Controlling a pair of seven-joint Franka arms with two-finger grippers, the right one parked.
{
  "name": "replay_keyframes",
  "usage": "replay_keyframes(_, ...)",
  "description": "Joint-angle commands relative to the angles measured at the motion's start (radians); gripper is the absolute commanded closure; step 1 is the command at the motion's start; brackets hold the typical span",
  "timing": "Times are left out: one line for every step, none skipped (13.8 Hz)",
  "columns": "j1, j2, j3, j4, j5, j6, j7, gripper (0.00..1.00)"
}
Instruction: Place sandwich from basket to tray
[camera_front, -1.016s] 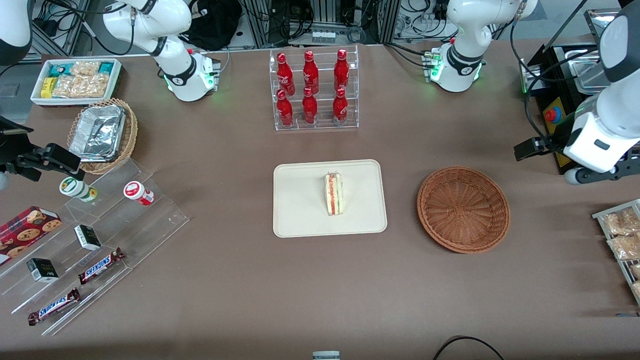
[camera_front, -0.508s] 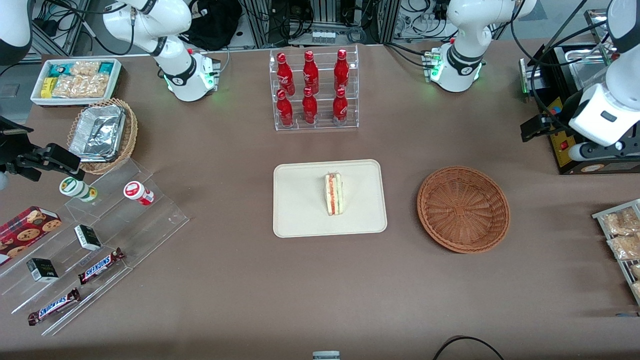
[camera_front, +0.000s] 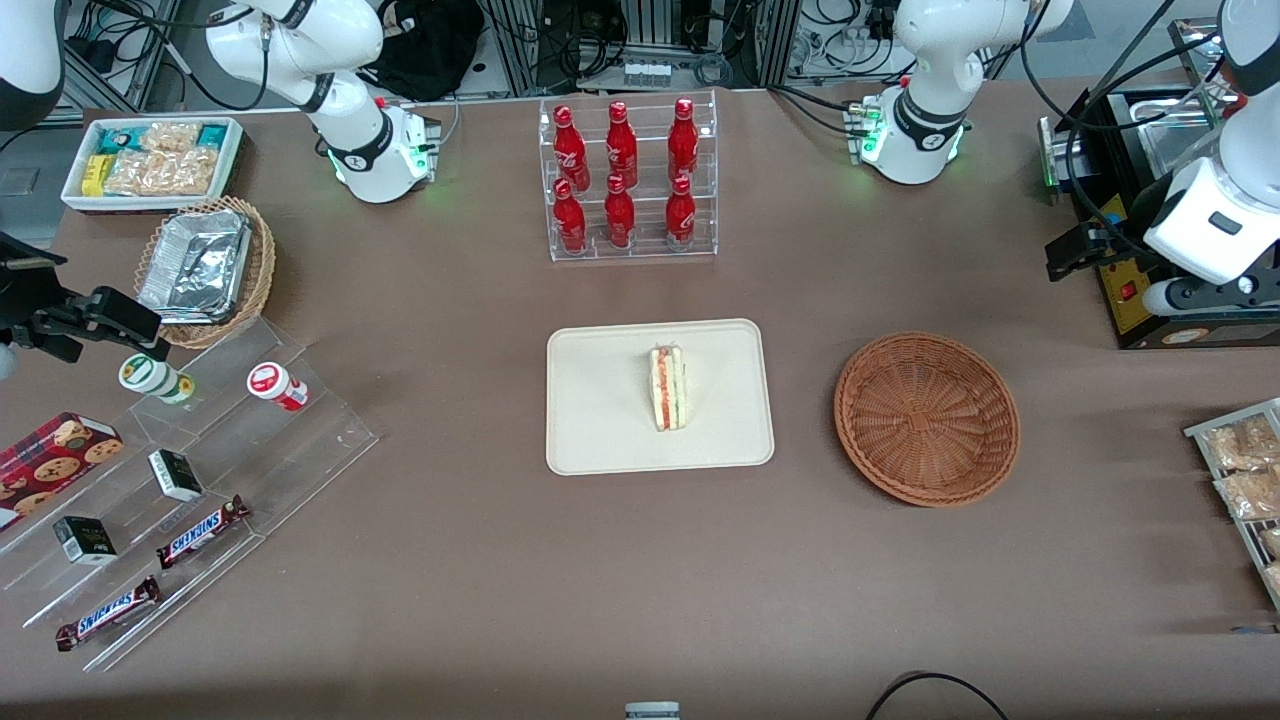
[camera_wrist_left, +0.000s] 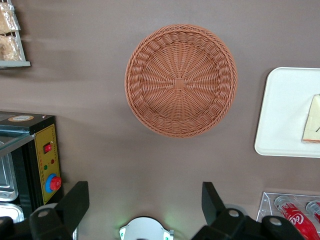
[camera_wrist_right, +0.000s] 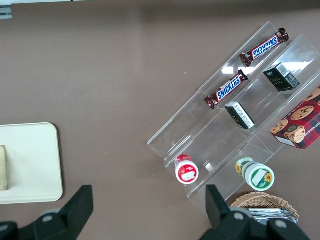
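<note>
Sandwich (camera_front: 667, 388) lies on tray (camera_front: 600, 440), gripper (camera_wrist_left: 145, 210) parked high, fingers apart and empty, so little risk remains.

The left arm (camera_front: 1215, 215) is glossy white with rounded shells, grey-black bands at the joints and a dark slot on its wrist; black cables loop around it; its base (camera_front: 915, 130) glows green; the gripper (camera_wrist_left: 145, 210) is black, its two wedge-shaped fingers (camera_wrist_left: 76, 202) standing wide apart.
</note>
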Motion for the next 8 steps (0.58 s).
replay_keyframes(-0.008, 0.013, 0.008, 0.029, 0.011, 0.004, 0.015, 0.00)
replay_keyframes(-0.008, 0.013, 0.008, 0.029, 0.009, 0.007, 0.019, 0.00)
replay_keyframes(-0.007, 0.013, 0.008, 0.029, 0.003, 0.007, 0.041, 0.00)
replay_keyframes(-0.007, 0.013, 0.008, 0.029, 0.003, 0.007, 0.092, 0.00)
replay_keyframes(-0.007, 0.017, 0.008, 0.029, 0.005, 0.007, 0.129, 0.00)
replay_keyframes(-0.007, 0.026, 0.006, 0.035, 0.009, 0.007, 0.132, 0.00)
replay_keyframes(-0.007, 0.027, 0.006, 0.056, 0.009, 0.010, 0.135, 0.00)
replay_keyframes(-0.007, 0.030, 0.006, 0.065, 0.005, 0.010, 0.137, 0.00)
